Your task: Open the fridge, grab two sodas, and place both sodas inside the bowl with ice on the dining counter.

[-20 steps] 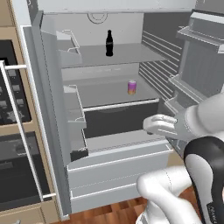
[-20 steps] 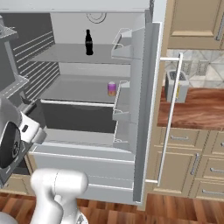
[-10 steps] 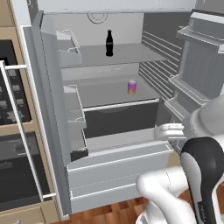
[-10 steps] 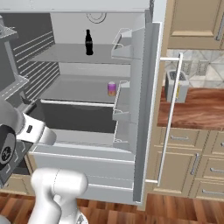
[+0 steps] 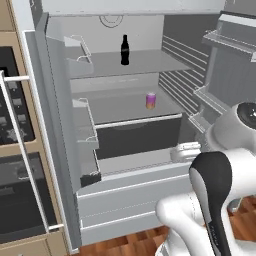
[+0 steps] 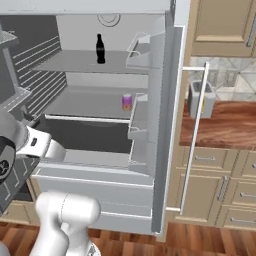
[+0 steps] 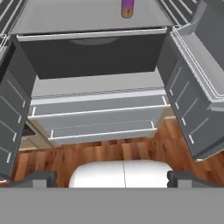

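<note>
Now the fridge (image 5: 60, 150) stands with both doors swung open — dark bottle (image 5: 124, 50) on the upper shelf, purple can (image 5: 151, 100) on the shelf below. End effector (image 7: 112, 177) spread wide, grasping nothing, low before the drawers — well short of both drinks.

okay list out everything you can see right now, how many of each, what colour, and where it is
fridge: one, pale grey, both doors swung open, drawers at the bottom
bottle: one, near-black, upright on the upper shelf
can: one, purple and pale, upright on the shelf below
door bins: several, grey, on the inside of both open doors
ovens: black, built into tan cabinetry beside the fridge
counter: one, reddish-brown wood top, past the fridge door, tan cabinets under it
grey container: one, on that counter; I can't tell what it is
floor: reddish wood planks
hand: one, dark fingertips apart, open, holding nothing, in front of the fridge
</note>
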Controlling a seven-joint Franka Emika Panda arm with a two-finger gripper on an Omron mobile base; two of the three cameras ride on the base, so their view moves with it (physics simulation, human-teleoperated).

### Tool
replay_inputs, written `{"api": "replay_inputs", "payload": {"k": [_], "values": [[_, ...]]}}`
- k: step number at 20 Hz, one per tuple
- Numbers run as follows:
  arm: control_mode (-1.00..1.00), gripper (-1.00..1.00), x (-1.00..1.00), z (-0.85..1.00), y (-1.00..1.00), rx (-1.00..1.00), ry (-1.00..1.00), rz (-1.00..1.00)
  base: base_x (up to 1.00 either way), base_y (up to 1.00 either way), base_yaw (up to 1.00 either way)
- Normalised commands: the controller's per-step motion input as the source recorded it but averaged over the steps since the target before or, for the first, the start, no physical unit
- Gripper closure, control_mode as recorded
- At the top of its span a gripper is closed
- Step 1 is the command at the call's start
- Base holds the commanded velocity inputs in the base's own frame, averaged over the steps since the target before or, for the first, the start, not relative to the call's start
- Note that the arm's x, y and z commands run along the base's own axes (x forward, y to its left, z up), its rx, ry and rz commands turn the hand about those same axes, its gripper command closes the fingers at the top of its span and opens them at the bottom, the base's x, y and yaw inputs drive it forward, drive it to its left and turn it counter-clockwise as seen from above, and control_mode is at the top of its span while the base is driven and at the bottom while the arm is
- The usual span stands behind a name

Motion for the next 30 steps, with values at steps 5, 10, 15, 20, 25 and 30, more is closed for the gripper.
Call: {"api": "replay_inputs", "payload": {"k": [5,10,15,20,25,30], "values": [[1.00,-1.00,0.00,0.00,0.00,0.00,0.00,0.00,0.60,0.08,-0.09],[1.00,-1.00,0.00,0.00,0.00,0.00,0.00,0.00,0.68,0.16,-0.10],[1.00,-1.00,0.00,0.00,0.00,0.00,0.00,0.00,0.78,0.15,-0.10],[1.00,-1.00,0.00,0.00,0.00,0.00,0.00,0.00,0.73,0.01,-0.06],[-1.00,-1.00,0.26,-0.37,0.01,-0.18,-0.24,0.00,0.10,0.00,0.00],[-1.00,-1.00,0.54,-0.44,0.00,-0.19,-0.23,0.00,0.00,0.00,0.00]]}}
